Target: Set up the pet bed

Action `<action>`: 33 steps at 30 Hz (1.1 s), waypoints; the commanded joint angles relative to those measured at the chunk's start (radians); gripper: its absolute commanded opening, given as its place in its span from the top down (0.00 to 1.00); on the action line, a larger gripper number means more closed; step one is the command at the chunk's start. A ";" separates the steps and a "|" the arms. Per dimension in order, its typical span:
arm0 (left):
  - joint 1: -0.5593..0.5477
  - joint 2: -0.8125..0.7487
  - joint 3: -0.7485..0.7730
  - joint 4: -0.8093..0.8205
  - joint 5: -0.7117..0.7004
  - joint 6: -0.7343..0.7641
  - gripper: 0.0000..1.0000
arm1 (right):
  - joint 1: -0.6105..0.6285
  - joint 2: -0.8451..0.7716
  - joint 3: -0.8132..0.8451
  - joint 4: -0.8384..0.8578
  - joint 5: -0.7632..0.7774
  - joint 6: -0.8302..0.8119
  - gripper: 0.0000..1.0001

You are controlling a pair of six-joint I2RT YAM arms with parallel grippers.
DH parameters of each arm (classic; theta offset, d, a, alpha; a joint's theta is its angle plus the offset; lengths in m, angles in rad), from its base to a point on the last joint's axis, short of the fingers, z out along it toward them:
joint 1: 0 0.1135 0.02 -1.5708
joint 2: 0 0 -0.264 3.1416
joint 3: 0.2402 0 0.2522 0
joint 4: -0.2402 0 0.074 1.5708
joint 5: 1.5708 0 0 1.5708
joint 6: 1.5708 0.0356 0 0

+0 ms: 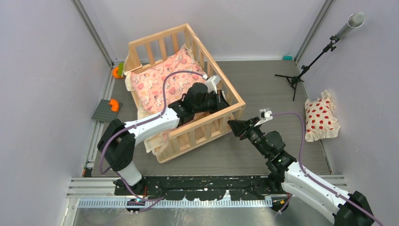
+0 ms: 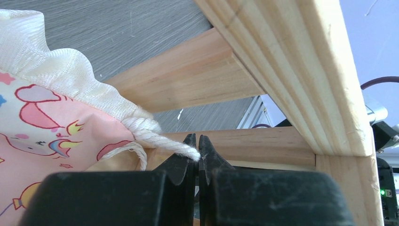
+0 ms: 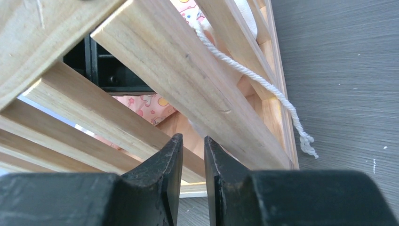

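The left gripper (image 2: 197,143) clenches the cream tie (image 2: 153,136) of the pink cushion (image 2: 42,127), inside the pet bed (image 1: 207,123). The right gripper (image 3: 193,143), jaws narrowly parted and empty, sits just outside the bed's corner rail. A grey woodgrain table (image 1: 263,84) lies beneath both, with pale walls (image 1: 42,70) on 3 sides.

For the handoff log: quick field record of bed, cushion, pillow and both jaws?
pet bed: upright, centre of scene
cushion: pink, inside the bed
cream tie: from cushion corner, end pinched at left jaw tips
left jaws: shut on the tie, inside the bed
right jaws: slightly apart, empty, just outside the bed's slats
pillow: red-dotted, far right, apart from the bed
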 commanded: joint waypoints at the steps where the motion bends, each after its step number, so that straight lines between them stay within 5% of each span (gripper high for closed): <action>1: -0.007 -0.015 0.002 0.049 0.001 0.000 1.00 | 0.034 0.018 -0.021 0.147 0.175 -0.080 0.70; 22: -0.007 -0.018 0.000 0.051 0.009 0.003 1.00 | 0.163 0.276 -0.040 0.508 0.433 -0.085 0.71; 33: -0.007 -0.009 0.004 0.050 0.018 0.002 1.00 | 0.206 0.401 -0.023 0.697 0.425 -0.148 0.71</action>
